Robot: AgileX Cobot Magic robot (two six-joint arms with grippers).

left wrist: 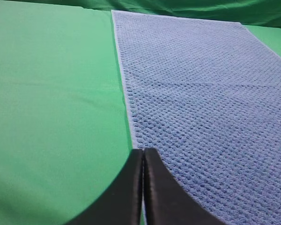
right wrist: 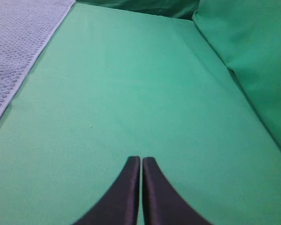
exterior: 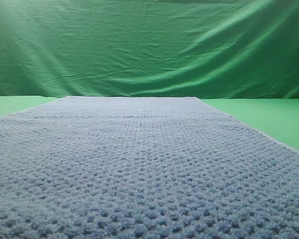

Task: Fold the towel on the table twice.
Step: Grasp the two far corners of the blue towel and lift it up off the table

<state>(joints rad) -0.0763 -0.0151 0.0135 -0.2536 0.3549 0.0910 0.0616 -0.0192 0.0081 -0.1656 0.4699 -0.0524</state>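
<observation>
The left hand (left wrist: 143, 157) hovers with its two dark fingers pressed together and nothing between them, its tips poised right over the pale left edge of the towel (left wrist: 201, 93), near the end closest to the robot. The right hand (right wrist: 141, 164) is likewise clenched on nothing, but it hangs over bare green table (right wrist: 131, 93), with the towel's right edge lying well apart toward the upper left of its wrist view. From above, the periwinkle waffle-weave towel (exterior: 139, 164) lies spread flat and lengthwise along the table (exterior: 269, 117), running from the near foreground to a straight far edge just before the wrinkled green backdrop cloth (exterior: 149, 45). No crease, doubled layer or turned-over corner shows anywhere in the three views, so by appearances neither of the two folds has been made and the whole job lies ahead. Judging by the layout, the first step would be for both hands to open and take hold of an end of the cloth; the right hand has farther to go.
</observation>
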